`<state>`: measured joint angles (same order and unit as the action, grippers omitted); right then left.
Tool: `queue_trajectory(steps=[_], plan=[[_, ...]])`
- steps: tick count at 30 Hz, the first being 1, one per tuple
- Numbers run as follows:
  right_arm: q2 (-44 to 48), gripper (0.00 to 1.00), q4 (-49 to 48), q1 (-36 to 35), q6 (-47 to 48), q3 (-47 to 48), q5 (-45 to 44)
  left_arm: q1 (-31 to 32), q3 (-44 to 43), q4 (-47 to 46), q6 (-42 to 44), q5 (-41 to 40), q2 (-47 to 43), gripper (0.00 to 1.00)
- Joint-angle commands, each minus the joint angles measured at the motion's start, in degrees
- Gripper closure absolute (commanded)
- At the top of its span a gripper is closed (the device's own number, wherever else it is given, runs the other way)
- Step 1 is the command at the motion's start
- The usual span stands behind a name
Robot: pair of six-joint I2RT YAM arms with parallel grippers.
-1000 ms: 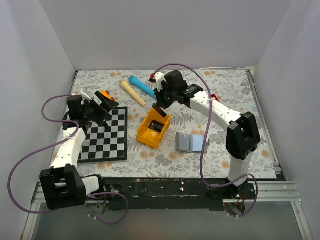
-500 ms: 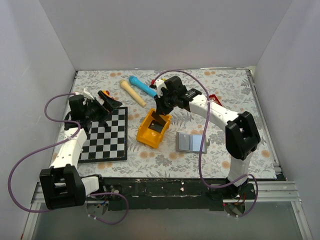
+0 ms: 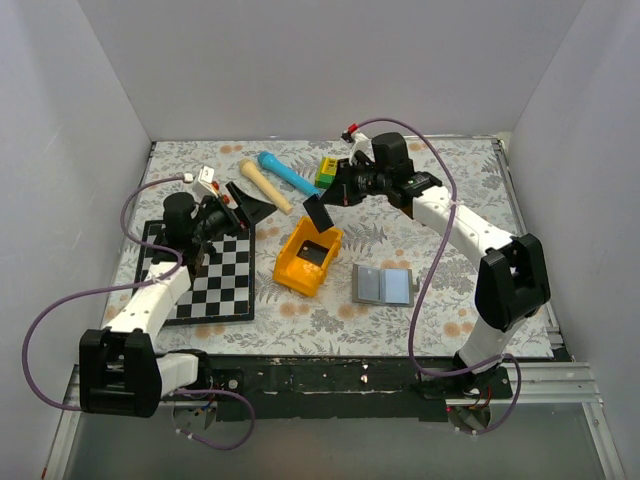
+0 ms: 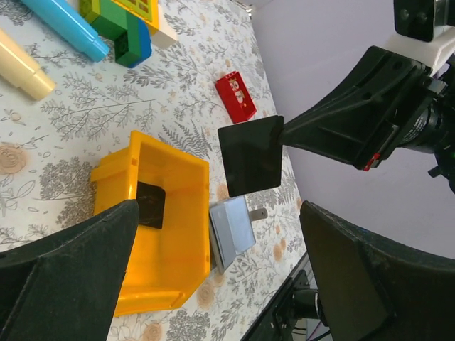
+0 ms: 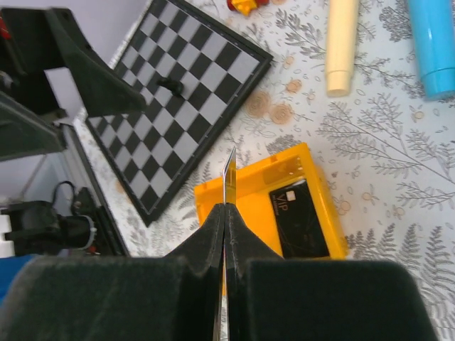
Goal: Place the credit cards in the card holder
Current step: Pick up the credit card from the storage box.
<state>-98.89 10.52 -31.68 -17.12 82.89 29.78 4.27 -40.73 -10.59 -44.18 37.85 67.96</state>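
Nearest us, the card holder (image 3: 382, 285) lies open on the table, just right of the orange tray (image 3: 290, 278). We see no black card in its pale pockets, so we judge that nothing is stowed yet. One loose card (image 3: 318, 251) lies flat inside the tray. Above the tray's far rim hangs the held card (image 3: 318, 212), pinched between the closed jaws of the right gripper (image 5: 225, 209) and clear of everything below. To the left, the left gripper (image 3: 250, 203) stands with its jaws wide and holds nothing, over the far corner of the chessboard (image 3: 205, 275). We reckon the job is at its first card: lifted, not yet carried to the holder, with the tray card left to fetch after it.

The right wrist view shows the held card edge-on, a thin line between the pads, and lets us read "VIP" on the loose card. The holder is out of that view. The left wrist view shows the held card's broad black face, with the holder's snap tab behind the tray and a red block (image 4: 236, 97) farther off.
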Motion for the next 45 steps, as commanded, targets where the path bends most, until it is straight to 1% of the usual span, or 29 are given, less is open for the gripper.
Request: queue_trajectory(steps=[1,6,8,11,23,29,45], plan=[[3.53,0.99,-9.90,1.62,-11.25,-3.17,9.15,1.87,1.88,-11.46,-3.97,1.44,0.67,0.02],[4.85,0.99,-21.84,3.38,-21.09,-8.35,14.42,5.83,0.66,-14.90,-5.03,-1.45,3.75,0.03],[5.11,0.99,-23.09,3.55,-22.07,-9.32,15.13,6.71,0.30,-16.12,-6.00,-1.46,5.77,0.03],[5.55,0.99,-23.00,3.47,-22.16,-10.29,15.31,7.68,0.48,-19.11,-7.76,-1.37,7.79,0.03],[6.61,0.99,-22.65,3.56,-21.37,-12.93,14.43,12.95,-2.86,-19.38,-8.81,-2.95,11.84,0.03],[7.22,0.99,-19.32,3.64,-18.65,-13.20,12.15,15.15,-4.09,-19.64,-9.95,-3.13,12.89,0.03],[6.87,0.99,-11.67,3.64,-12.85,-11.44,6.96,16.03,-5.06,-20.35,-11.01,-1.20,13.25,0.02]])
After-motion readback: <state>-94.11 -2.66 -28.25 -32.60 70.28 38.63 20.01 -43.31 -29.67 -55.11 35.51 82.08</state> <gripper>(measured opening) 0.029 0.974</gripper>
